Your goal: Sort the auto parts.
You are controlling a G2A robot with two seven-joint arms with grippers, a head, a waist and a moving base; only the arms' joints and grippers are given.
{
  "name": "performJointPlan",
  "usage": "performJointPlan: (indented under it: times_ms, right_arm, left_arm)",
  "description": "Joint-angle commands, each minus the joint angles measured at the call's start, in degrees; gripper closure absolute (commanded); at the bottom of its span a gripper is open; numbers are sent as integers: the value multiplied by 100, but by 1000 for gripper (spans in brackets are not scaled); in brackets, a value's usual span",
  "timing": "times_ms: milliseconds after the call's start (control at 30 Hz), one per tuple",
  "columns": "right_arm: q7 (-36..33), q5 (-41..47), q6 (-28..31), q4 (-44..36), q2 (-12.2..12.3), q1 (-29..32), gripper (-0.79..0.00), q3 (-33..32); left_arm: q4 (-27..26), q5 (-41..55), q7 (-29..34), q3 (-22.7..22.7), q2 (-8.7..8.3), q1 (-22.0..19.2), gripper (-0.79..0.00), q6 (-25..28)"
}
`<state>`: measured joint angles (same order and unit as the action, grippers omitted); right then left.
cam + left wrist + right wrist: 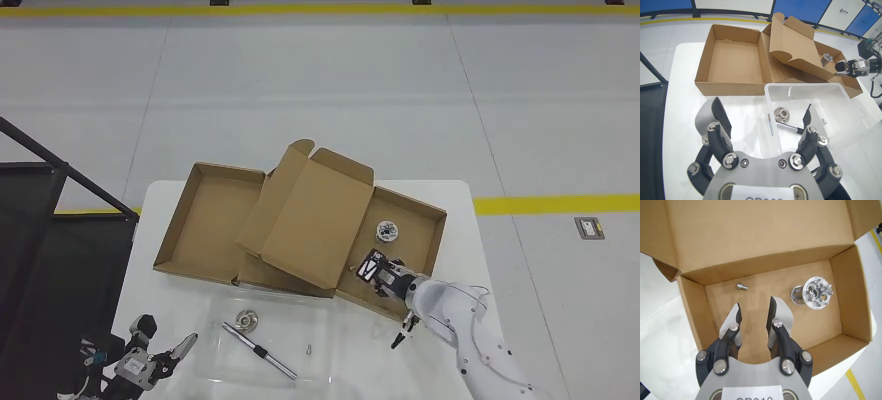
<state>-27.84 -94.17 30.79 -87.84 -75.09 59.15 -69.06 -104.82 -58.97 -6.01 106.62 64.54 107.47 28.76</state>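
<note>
While hovering with right gripper (755,303) spread over box (849,291) (left gripper (762,103) likewise spread) | likely between picks | next: reach bin (802,85).

this looks like a robot test hall or factory-style lab, not a home. the pale grey floor (300,90) is smooth and marked with yellow lines (555,205), as on a shop floor. blue and white partition panels (846,13) on black feet fence the area, beside a pegboard (730,5). a white work table (150,290) carries plain cardboard boxes (734,56) and a clear plastic bin (829,106) with metal parts.
</note>
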Motion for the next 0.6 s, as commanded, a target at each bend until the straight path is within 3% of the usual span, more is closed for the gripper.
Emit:
performJointPlan:
  times_ms: [0,200,267,300,567]
  right_arm:
    - [138,-130,65,-460,24,177,-345,25]
    - [629,-843,434,-1470,75,558,-379,484]
    - [690,-990,681,-1602,70,561,-597,762]
    - [718,-1041,827,-1635,65,549,-760,910]
    - [718,-1041,827,-1635,65,549,-785,910]
  left_arm:
    - [0,0,0,0,0,0,-785,0]
    - [0,0,0,0,0,0,-785,0]
    - [0,0,0,0,0,0,-785,0]
    - [0,0,0,0,0,0,-785,0]
    - [0,0,0,0,0,0,-785,0]
